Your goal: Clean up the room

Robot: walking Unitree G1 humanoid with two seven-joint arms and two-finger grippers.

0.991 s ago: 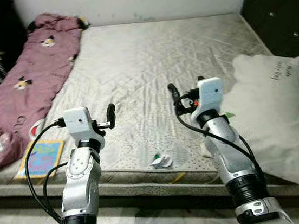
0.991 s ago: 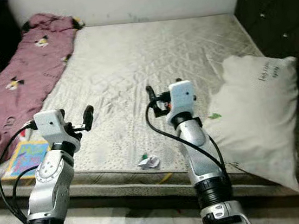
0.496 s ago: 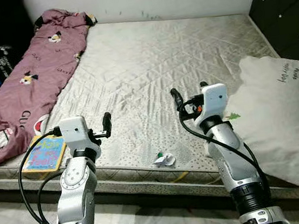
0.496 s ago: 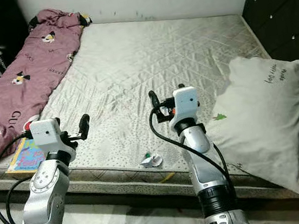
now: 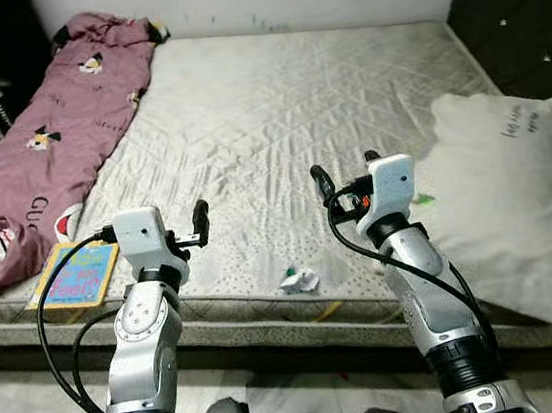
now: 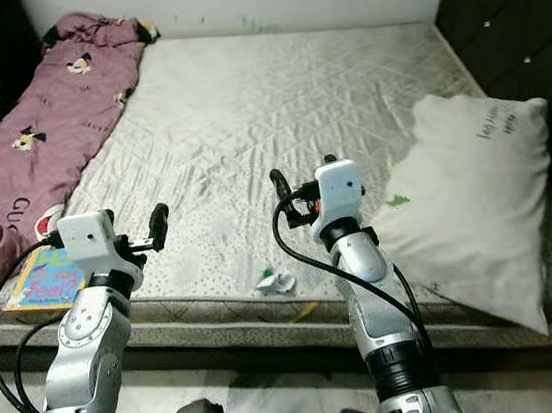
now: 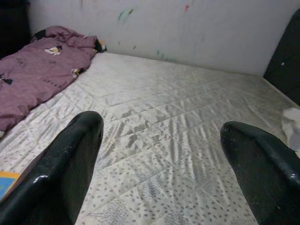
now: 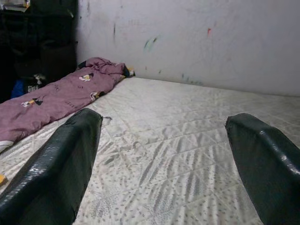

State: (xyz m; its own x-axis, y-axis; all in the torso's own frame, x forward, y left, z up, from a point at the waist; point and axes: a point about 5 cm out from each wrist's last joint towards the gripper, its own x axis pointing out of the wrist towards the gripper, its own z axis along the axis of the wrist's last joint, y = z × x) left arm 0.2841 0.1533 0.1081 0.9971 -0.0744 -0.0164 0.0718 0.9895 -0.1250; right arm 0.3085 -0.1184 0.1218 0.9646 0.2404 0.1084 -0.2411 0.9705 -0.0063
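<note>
Both hands are raised over the near edge of the bed (image 5: 271,86), left hand (image 7: 161,168) and right hand (image 8: 164,164) released, fingers spread. A crumpled wrapper (image 5: 298,281) lies between them; farther left a book (image 5: 66,277) and pink blanket (image 5: 55,133), a pillow (image 5: 506,188) right.

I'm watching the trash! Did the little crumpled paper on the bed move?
No. The crumpled paper keeps its spot at the mattress edge, left of the pillow; only the camera shifted.

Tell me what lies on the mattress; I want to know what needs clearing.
On the mattress: a purple blanket along its left side, a colourful book and a crumpled wrapper near the front edge, and a white pillow on the right. Whatever the blanket and pillow cover is hidden.
</note>
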